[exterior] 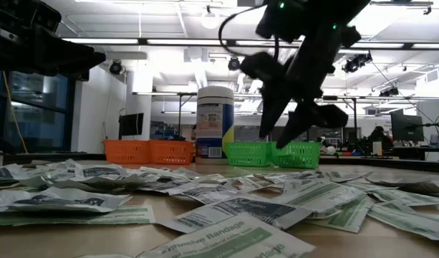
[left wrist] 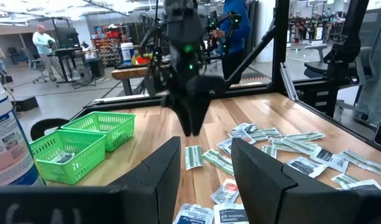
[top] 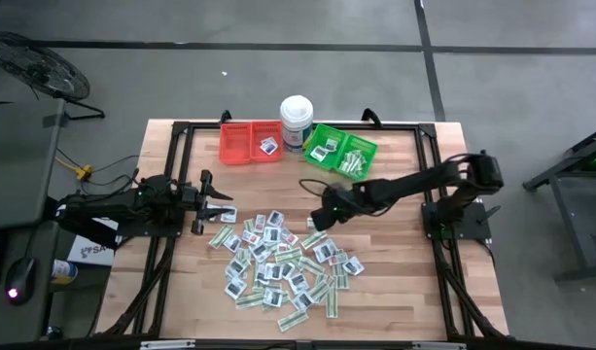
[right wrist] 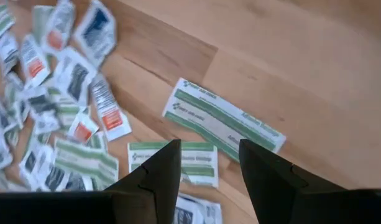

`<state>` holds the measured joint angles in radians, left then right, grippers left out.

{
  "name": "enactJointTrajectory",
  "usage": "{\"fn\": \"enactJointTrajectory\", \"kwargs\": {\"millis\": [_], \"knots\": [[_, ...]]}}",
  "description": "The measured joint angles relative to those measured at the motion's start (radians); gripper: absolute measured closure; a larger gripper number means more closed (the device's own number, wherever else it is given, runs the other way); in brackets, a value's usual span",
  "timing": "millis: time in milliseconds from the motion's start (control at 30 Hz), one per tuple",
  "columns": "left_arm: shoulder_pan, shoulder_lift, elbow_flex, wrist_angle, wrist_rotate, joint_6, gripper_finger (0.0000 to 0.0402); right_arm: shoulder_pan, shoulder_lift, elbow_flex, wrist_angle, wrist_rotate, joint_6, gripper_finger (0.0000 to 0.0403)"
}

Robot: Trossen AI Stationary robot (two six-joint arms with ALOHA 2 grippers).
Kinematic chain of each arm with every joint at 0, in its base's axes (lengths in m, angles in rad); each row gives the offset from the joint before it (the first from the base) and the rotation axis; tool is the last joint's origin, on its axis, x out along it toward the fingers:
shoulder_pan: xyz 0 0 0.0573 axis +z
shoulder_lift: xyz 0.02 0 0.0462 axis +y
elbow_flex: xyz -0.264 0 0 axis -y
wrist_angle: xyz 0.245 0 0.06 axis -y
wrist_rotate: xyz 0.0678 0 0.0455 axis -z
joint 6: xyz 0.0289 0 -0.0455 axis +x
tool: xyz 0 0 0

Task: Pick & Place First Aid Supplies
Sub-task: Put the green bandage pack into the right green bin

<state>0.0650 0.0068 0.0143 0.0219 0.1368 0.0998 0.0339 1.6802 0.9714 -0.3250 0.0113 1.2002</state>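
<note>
Green-and-white strips point(right wrist: 222, 119) lay overlapped under the right gripper point(right wrist: 209, 177), parted and empty, so two could've been pinched.

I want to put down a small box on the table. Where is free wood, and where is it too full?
Bare wood lies between the green bin and the right table edge, and below the red bin down to the left pincer. The strip right of the packet heap is also free. The middle front is crowded with packets, and the right pincer hangs at the heap's upper edge.
</note>
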Motion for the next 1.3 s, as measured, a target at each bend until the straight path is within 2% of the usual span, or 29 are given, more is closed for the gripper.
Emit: {"fn": "enactJointTrajectory", "kwargs": {"millis": [267, 400, 500, 600, 800, 967, 1300], "knots": [[0.000, 0.000, 0.000, 0.000, 0.004, 0.000, 0.0261, 0.029, 0.075, 0.019, 0.037, 0.013, 0.112, 0.0247], [0.000, 0.000, 0.000, 0.000, 0.003, 0.000, 0.0261, 0.031, 0.075, 0.090, -0.080, 0.061, 0.120, 0.0250], [0.000, 0.000, 0.000, 0.000, 0.003, 0.000, 0.0261, 0.033, 0.076, 0.175, -0.239, 0.074, 0.095, 0.0255], [0.000, 0.000, 0.000, 0.000, 0.003, 0.000, 0.0261, 0.021, 0.118, 0.275, -0.346, 0.038, 0.055, 0.0258], [0.000, 0.000, 0.000, 0.000, 0.003, 0.000, 0.0261, 0.008, 0.247, 0.480, -0.471, 0.062, -0.009, 0.0256], [0.000, 0.000, 0.000, 0.000, 0.002, 0.000, 0.0261, 0.006, 0.382, 0.655, -0.622, 0.038, -0.068, 0.0254], [0.000, 0.000, 0.000, 0.000, -0.002, 0.000, 0.0261, 0.020, 0.604, 0.946, -0.869, 0.040, -0.195, 0.0190]]}}
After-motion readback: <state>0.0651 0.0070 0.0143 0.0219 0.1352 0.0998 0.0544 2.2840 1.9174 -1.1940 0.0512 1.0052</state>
